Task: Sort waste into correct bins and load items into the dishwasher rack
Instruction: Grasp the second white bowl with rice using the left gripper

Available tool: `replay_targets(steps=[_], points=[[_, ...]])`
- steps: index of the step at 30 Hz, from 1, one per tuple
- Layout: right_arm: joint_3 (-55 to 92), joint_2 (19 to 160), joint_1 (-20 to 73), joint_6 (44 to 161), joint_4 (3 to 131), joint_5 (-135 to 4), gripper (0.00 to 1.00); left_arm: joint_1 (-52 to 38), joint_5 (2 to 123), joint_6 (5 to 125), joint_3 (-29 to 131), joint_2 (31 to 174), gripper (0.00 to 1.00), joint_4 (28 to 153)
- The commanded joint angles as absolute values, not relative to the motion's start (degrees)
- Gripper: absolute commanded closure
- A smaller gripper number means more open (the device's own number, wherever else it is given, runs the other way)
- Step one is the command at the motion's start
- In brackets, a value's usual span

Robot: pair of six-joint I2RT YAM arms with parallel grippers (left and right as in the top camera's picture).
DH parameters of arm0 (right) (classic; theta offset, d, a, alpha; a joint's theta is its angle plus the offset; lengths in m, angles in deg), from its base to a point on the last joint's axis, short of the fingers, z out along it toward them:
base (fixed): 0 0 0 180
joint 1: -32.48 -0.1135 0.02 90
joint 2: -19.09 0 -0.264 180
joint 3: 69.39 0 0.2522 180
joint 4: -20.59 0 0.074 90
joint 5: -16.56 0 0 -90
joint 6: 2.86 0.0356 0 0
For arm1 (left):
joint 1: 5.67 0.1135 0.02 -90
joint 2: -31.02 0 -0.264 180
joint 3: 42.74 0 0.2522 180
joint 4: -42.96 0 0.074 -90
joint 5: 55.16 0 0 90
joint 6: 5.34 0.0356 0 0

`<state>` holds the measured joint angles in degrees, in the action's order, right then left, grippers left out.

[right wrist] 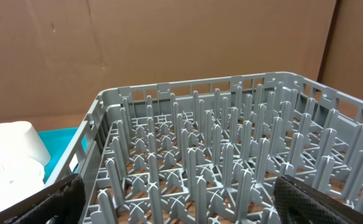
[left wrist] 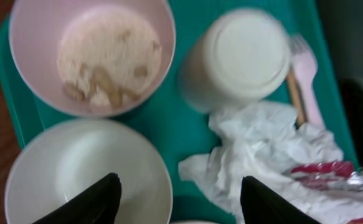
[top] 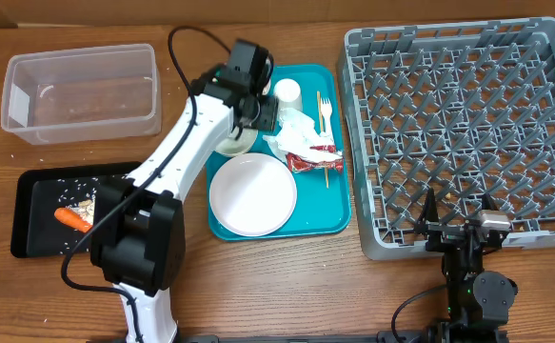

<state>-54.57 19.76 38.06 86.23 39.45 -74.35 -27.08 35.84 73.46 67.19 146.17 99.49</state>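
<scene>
- Left hand (left wrist: 178,202) is released, jaws apart, nothing between them. It hangs over the far-left part of the teal tray (top: 320,205), between the empty bowl (left wrist: 88,171) and the napkin (left wrist: 262,146).
- Right hand (right wrist: 187,211) is spread wide and empty, sitting at the near edge of the rack (top: 467,124).
- Waste: carrot (top: 70,218) and rice scraps (top: 82,203) lie in the black tray (top: 20,224), near left. Clear tub (top: 82,90) is far left on the tabletop. Napkin and red wrapper (top: 310,160) are on the teal tray, touching.
- Dishes are all on the teal tray: plate (top: 252,194), cup (top: 287,93), fork (top: 325,110), wooden stick (top: 325,176), both bowls. I see none in the rack.
- Risk: the napkin lies over the wrapper and against the stick. A pinch there may drag all three along, and something lands in the wrong bin.
- Risk: one finger sits above the empty bowl's rim. A straight drop could clip it and shove it into the scrap bowl (left wrist: 91,53).
- Risk: the scrap bowl holds food. Tilting or racking it before emptying spills onto the tray.
- Left wrist view shows the scraps inside that bowl. In the overhead view my arm mostly covers the bowls.
- Only the overhead view shows the bins, the carrot and the whole plate.
- Right wrist view gives the rack's pegs plus something white at its left edge. I cannot tell what that is.
</scene>
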Motion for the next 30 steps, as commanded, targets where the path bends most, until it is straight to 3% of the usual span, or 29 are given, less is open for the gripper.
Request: replay_targets(steps=[1, 9, 19, 30], points=[[-55.2, 19.3, 38.2, 86.0, 39.0, -74.9, 0.00, -27.1, 34.1, 81.6, 71.4, 146.6, 0.30, 96.6], [-55.2, 19.3, 38.2, 86.0, 39.0, -74.9, 0.00, -26.7, 31.4, 91.0, 71.4, 149.9, 0.23, 89.3], [-55.2, 19.3, 38.2, 86.0, 39.0, -74.9, 0.00, -26.7, 28.0, 98.0, 71.4, 153.6, 0.29, 89.3], [-55.2, 19.3, 38.2, 86.0, 39.0, -74.9, 0.00, -26.6, 25.4, 103.2, 71.4, 158.3, 0.22, 87.9]])
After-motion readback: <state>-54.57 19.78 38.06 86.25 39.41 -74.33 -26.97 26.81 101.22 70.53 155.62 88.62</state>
